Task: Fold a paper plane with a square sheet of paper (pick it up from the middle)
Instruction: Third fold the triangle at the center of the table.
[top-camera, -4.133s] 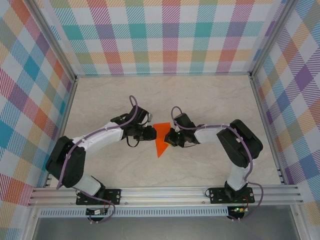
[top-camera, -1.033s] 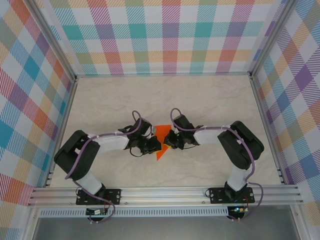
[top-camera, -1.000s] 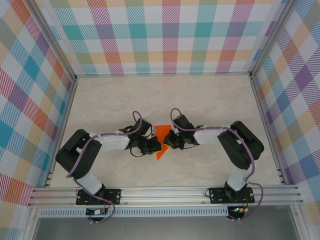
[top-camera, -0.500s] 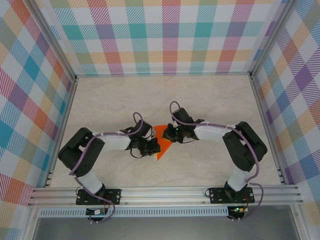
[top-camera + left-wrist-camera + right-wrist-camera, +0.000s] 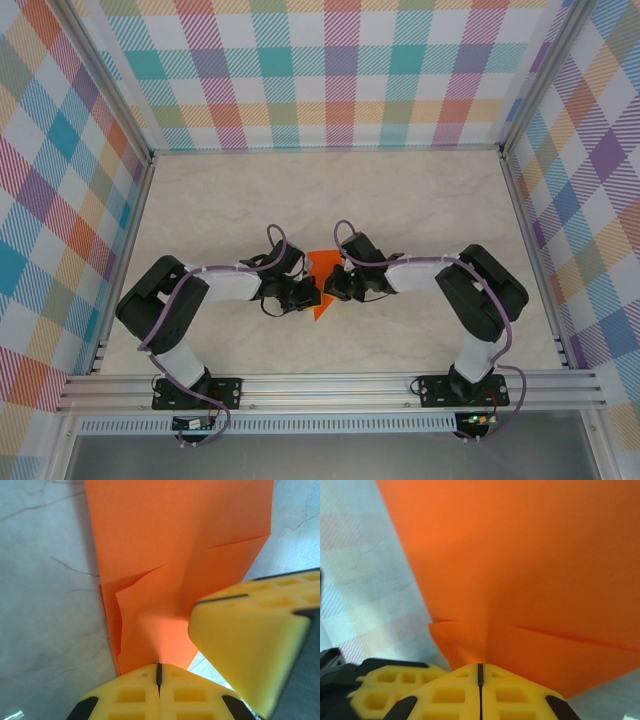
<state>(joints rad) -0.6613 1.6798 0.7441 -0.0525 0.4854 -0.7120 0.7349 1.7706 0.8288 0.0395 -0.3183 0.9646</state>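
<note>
Orange, counting just one: small pointed folded paper plane (image 5: 321,264), sitting at the middle of the pale marbled table (image 5: 420,200) and being pinched from both sides by two grippers. Clamping its left edge with the left gripper (image 5: 158,666), two yellow ribbed fingers (image 5: 130,695) pressing together on the paper. Clamping its right edge with the right gripper (image 5: 480,666), both fingers likewise meeting on the sheet. Showing several creases near each grip.

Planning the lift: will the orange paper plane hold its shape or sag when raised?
Probably light and floppy: the paper plane is thin sheet, wrinkled beside the left claw. Its folds likely stiffen it somewhat. It may tear if the right claw pulls sideways.
</note>
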